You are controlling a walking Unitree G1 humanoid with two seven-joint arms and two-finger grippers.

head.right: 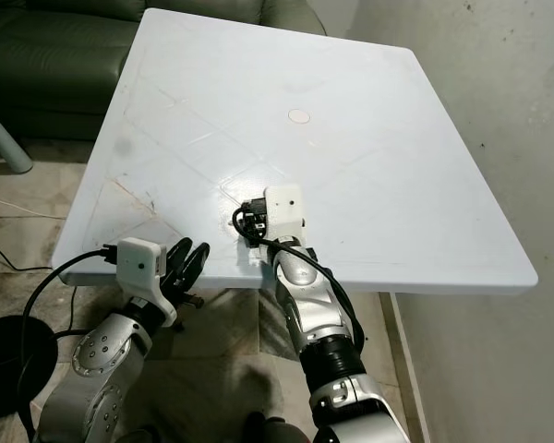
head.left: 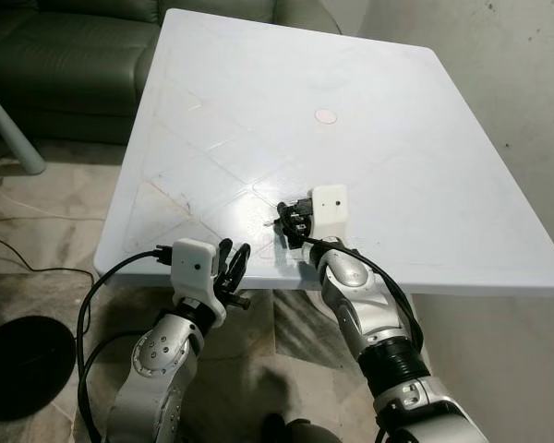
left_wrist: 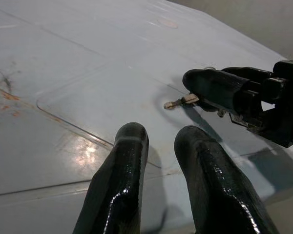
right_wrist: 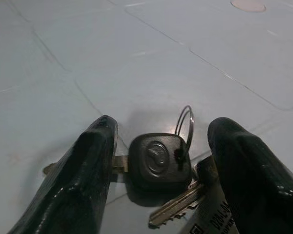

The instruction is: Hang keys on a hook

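1. Black plastic marks the biggest of the keys (right_wrist: pixel 160 160), a car key with a steel ring (right_wrist: pixel 185 127) through its head and a smaller brass key fanned out beside it; the bunch lies flat on the white bench (head.left: pixel 397 120), right between the fingers of the right pincer (right_wrist: pixel 158 170).
2. That pincer is lowered to the bench near its front edge with its fingers spread wide, one on each side of the bunch and not yet gripping it.
3. The left pincer (head.left: pixel 233 268) hovers just off the bench's front edge, a little way from the right one, its fingers a little parted and holding nothing.
4. By my reading the step in hand is the pick-up: the keys are bracketed but not lifted.
5. Next comes closing the fingers on the black key head (the thickest, easiest part to pinch), keeping low so nothing slips out.
6. I can see no hook, so finding it comes after the lift.
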